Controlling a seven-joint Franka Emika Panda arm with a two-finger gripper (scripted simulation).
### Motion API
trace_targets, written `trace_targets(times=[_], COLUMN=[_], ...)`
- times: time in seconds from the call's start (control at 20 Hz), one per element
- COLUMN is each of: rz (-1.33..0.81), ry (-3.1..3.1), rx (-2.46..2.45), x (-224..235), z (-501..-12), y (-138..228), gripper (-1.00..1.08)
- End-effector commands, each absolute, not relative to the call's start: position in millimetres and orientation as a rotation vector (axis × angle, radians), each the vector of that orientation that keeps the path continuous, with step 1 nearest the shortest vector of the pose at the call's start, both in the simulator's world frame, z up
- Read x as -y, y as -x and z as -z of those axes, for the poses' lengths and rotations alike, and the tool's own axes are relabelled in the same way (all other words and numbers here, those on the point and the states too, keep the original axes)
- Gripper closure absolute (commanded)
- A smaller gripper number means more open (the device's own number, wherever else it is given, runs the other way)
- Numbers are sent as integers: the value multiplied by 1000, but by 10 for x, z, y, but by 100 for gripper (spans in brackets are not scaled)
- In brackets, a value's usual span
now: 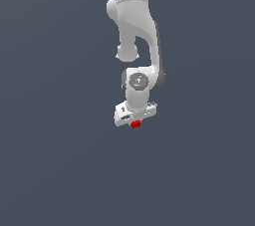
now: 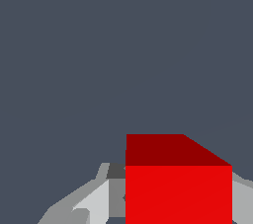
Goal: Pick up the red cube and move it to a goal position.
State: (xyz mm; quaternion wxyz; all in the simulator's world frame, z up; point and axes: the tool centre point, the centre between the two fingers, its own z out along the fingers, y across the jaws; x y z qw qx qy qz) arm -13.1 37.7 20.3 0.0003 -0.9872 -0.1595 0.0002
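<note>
The red cube (image 1: pixel 136 124) is a tiny bright red block sitting directly under the white hand of my arm in the exterior view. My gripper (image 1: pixel 135 123) is closed around it. In the wrist view the red cube (image 2: pixel 178 188) fills the space between the two grey fingers (image 2: pixel 81 208), one on each side and touching it. The fingertips themselves are mostly hidden by the hand in the exterior view. No goal marker shows in either view.
The white arm (image 1: pixel 134 26) comes down from the top of the exterior view. Everything around it is a plain dark grey-blue surface (image 1: pixel 55 160) with no other objects in sight.
</note>
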Motion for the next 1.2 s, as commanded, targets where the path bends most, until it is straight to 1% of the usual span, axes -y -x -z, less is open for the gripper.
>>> trace_targets(times=[0.0,0.25,0.5,0.75,1.15], rz=[0,0,0,0,0], ry=[3101,3101,3101,3101,3100], rx=[502,502,502,502,502], x=[-374,-327,-232,-93,171], z=[-215,-352,-632,-1042,-1832], y=[126,80,-16,-158,-443], gripper=[108,108,108,108,108])
